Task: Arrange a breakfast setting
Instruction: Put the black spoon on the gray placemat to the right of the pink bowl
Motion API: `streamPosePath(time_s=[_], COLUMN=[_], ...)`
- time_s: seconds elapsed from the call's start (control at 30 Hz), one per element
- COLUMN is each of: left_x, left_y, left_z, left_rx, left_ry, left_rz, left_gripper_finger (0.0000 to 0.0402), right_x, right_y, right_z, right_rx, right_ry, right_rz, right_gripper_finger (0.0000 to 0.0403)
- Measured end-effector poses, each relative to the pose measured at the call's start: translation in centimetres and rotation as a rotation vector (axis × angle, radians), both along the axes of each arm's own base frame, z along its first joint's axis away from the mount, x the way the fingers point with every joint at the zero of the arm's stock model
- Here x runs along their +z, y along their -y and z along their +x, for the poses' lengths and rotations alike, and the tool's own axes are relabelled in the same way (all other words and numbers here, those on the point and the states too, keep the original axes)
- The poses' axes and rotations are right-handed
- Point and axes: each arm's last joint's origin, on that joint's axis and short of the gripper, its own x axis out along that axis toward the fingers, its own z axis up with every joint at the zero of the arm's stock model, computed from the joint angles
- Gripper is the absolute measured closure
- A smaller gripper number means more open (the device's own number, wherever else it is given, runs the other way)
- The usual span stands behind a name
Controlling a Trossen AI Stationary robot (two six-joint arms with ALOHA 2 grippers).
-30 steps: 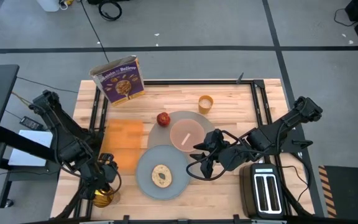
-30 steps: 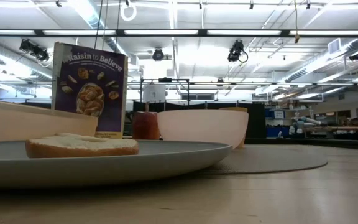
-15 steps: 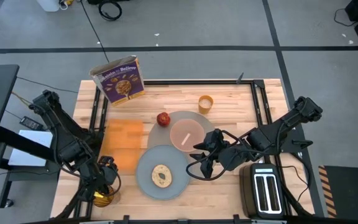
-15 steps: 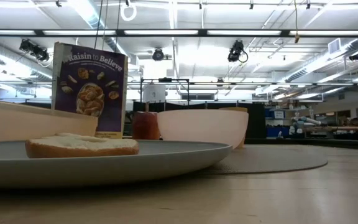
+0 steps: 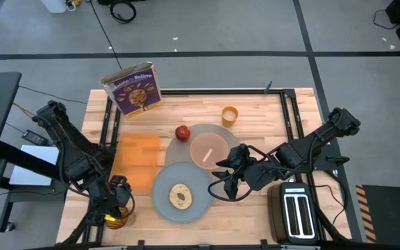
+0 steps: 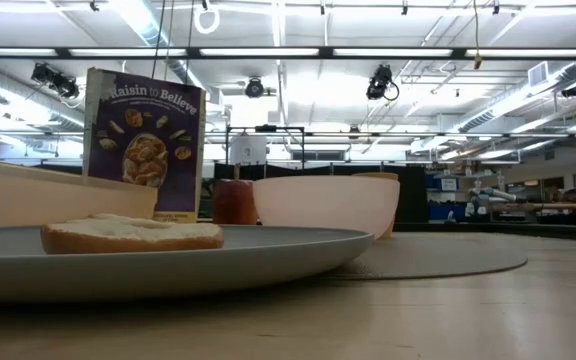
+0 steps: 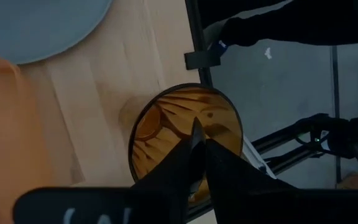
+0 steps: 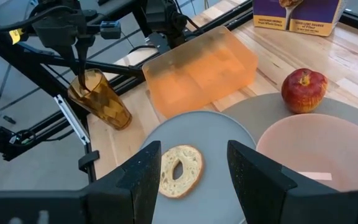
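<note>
Wooden and pale, the bench (image 5: 269, 118) carries most of the breakfast setting already. We see the large round mat (image 5: 236, 142) near its middle, with the grey plate (image 5: 164, 186) overlapping the mat's near-left edge and the pink bowl (image 5: 208, 150) standing on the mat. An orange plastic bin stands left of the plate, a cereal box (image 5: 133, 89) stands at the far-left corner and a black toaster (image 5: 296, 212) sits at the near-right. On the plate rests the bagel half (image 5: 180, 196), which has a hole in its middle. The red apple (image 5: 182, 132) sits at the mat's far-left edge, just beside the bowl, and the small orange cup (image 5: 229, 114) stands beyond the mat. Our right gripper (image 5: 222, 183) hovers over the plate's right side, fingers (image 8: 143, 171) spread and holding nothing. Our left gripper (image 7: 197, 134) is at the near-left corner, pressed together with its tips down inside an amber ribbed glass (image 7: 166, 134). We cannot find the spoon in any view, though a pale strip lies in the bowl. We judge that the step in hand is the left arm fetching something from the glass, perhaps the spoon; next it calls for a straight lift clear of the rim, then a carry across the bin to the mat.
</note>
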Motion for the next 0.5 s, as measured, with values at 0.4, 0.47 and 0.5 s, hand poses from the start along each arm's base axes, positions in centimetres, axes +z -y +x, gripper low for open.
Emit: streamPosePath(time_s=[0.4,0.47,0.5], left_x=[0.05,0.05,0.05], left_y=[0.08,0.09,0.09], left_z=[0.00,-0.01,-0.01], left_rx=[-0.005,-0.006,-0.007], left_ry=[-0.012,-0.014,-0.014], left_rz=[-0.019,-0.021,-0.021], left_gripper_finger=[0.0352,0.0352,0.0352], right_x=[0.00,0.00,0.00], right_y=[0.00,0.00,0.00], right_z=[0.00,0.00,0.00], right_rx=[0.000,0.000,0.000], right_ry=[0.000,0.000,0.000], right_rz=[0.001,0.001,0.001], right_gripper_finger=[0.0211,0.0211,0.0211])
